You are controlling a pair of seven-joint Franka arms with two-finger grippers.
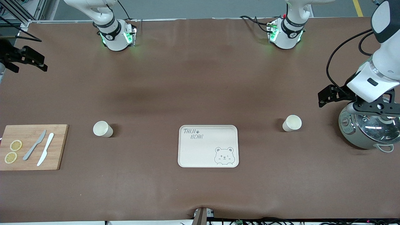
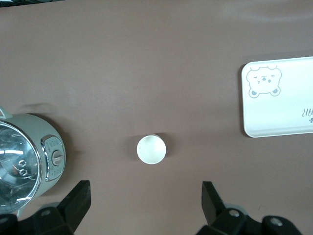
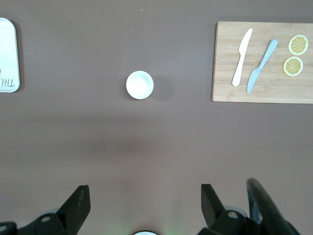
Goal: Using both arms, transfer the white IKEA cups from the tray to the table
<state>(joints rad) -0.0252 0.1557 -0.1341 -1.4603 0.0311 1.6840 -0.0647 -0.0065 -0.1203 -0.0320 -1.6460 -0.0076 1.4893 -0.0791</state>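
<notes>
Two white IKEA cups stand upright on the brown table. One cup [image 1: 102,129] is toward the right arm's end and also shows in the right wrist view [image 3: 140,84]. The other cup [image 1: 292,123] is toward the left arm's end and also shows in the left wrist view [image 2: 151,149]. My left gripper [image 1: 323,98] [image 2: 145,188] hangs high over the table between that cup and a cooker, open and empty. My right gripper [image 1: 42,62] [image 3: 144,191] hangs high over the table at the right arm's end, open and empty.
A cream bear-printed tray [image 1: 187,153] lies between the cups, slightly nearer the front camera. A wooden cutting board [image 1: 59,147] with two knives and lemon slices lies at the right arm's end. A glass-lidded cooker [image 1: 350,131] stands at the left arm's end.
</notes>
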